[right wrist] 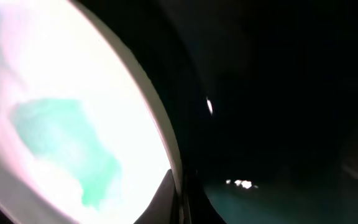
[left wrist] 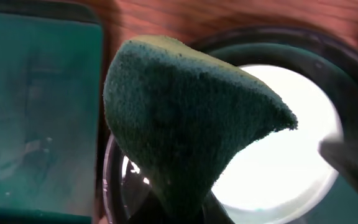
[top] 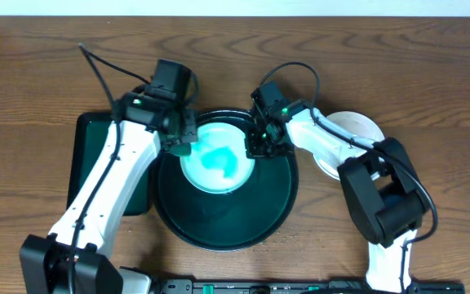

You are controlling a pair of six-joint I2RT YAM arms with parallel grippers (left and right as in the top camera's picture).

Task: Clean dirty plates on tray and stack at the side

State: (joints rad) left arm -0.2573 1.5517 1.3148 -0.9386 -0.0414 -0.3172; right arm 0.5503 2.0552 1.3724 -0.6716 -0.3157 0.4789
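Table point(top: 39, 49) grained wood; tray point(top: 219, 241) glossy; sponge point(left wrist: 179, 118) rough, fibrous; plate point(top: 206, 175) smooth

smeared plate point(top: 217, 158) flat on green tray point(top: 219, 233)

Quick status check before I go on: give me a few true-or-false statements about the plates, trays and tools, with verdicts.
1. A teal-smeared plate lies in the round tray. True.
2. The left tool is open and empty. False: it is shut on a dark green sponge.
3. The rectangular tray lies to the right of the round tray. False: it lies to its left.
4. A second plate lies outside the round tray, on its right. True.
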